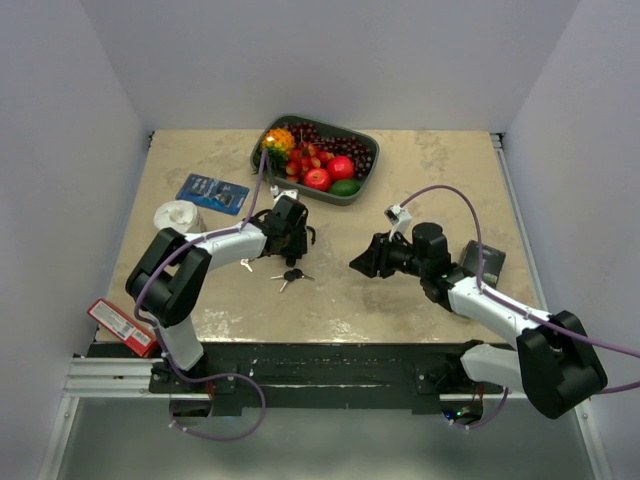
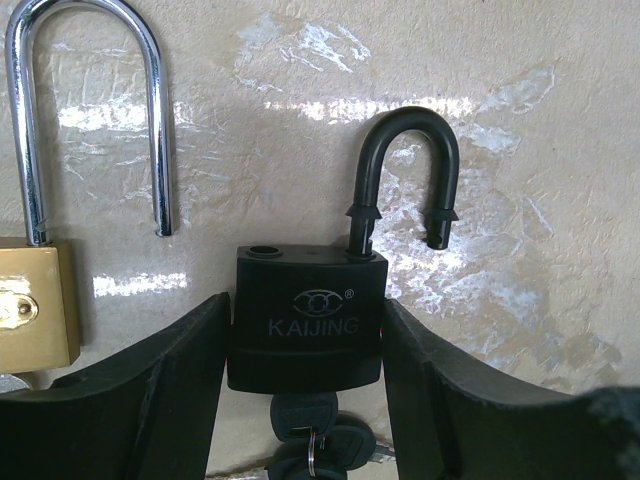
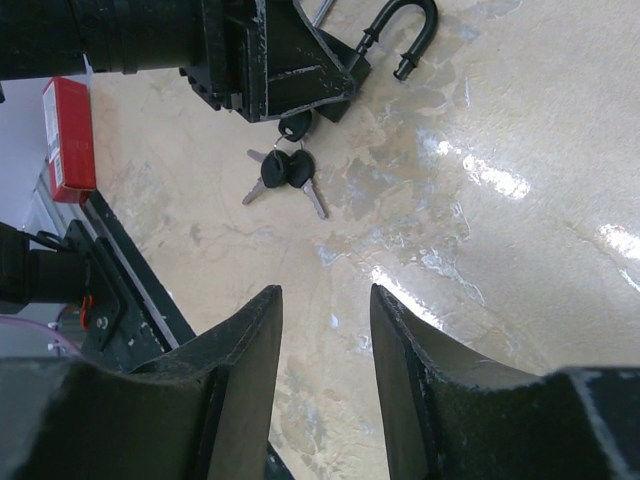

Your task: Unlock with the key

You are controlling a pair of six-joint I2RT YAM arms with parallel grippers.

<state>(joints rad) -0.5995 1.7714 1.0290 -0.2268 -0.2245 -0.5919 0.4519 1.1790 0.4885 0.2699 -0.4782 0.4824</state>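
between the jaws of the left gripper [image 2: 306, 335] the padlock [image 2: 305, 300] sat clamped, shackle [image 2: 405, 170] popped, key [image 2: 300, 410] in its base. right gripper [image 3: 325, 295] was open and empty. looked unlocked, so next just let go.

Table [image 1: 440, 180]: beige marbled top, glossy, bright glare patches. Walls [image 1: 330, 60]: plain pale white, enclosing three sides. Rail [image 1: 330, 365]: black, along near table edge.

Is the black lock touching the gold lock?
Apart. The left wrist view shows bare table between the black lock and the gold lock.
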